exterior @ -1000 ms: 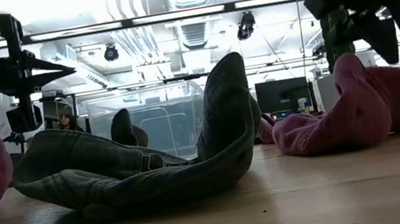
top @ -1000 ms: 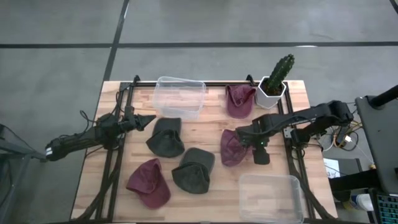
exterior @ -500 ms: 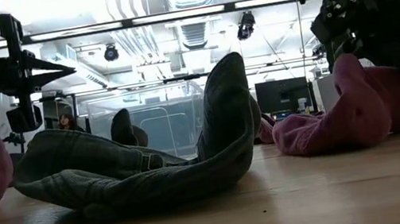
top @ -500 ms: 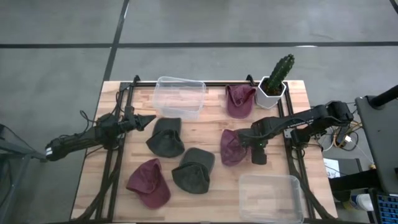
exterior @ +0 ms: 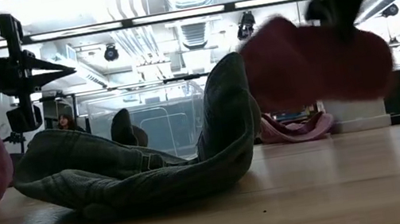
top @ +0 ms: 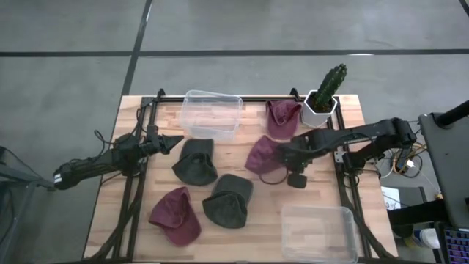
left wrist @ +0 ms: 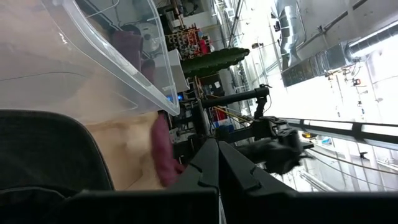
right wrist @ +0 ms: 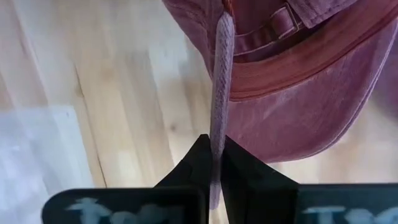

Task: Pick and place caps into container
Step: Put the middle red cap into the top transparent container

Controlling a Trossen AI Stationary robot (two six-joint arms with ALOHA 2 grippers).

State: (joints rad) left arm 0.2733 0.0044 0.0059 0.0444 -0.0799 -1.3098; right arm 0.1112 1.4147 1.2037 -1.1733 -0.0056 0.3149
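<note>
My right gripper (top: 282, 152) is shut on a maroon cap (top: 260, 155), held up over the table's middle right; the low view shows this cap (exterior: 313, 62) off the wood. My left gripper (top: 176, 141) is shut and empty, hovering at the left between the far clear container (top: 212, 114) and a dark olive cap (top: 196, 163). A second olive cap (top: 229, 200) and a maroon cap (top: 176, 215) lie on the table toward the near side. Another maroon cap (top: 282, 117) lies by the cactus. My right gripper pinches a thin fabric edge of the maroon cap (right wrist: 219, 118) between its two fingers, near the back strap (right wrist: 273, 31). The edge shows end-on between the fingertips. The cap hangs beyond the fingers, lifted clear of the table.
A green cactus in a white pot (top: 322, 99) stands at the far right, close to my right arm. A second clear container (top: 319, 232) sits at the near right corner. Black frame rails run along both sides of the wooden table (top: 242, 249).
My right gripper came down on the maroon cap at the middle right, took hold of it, then rose and moved toward the table's left and far side. The cap has been lifted clear of the wood and carried along. My left arm has kept still.
</note>
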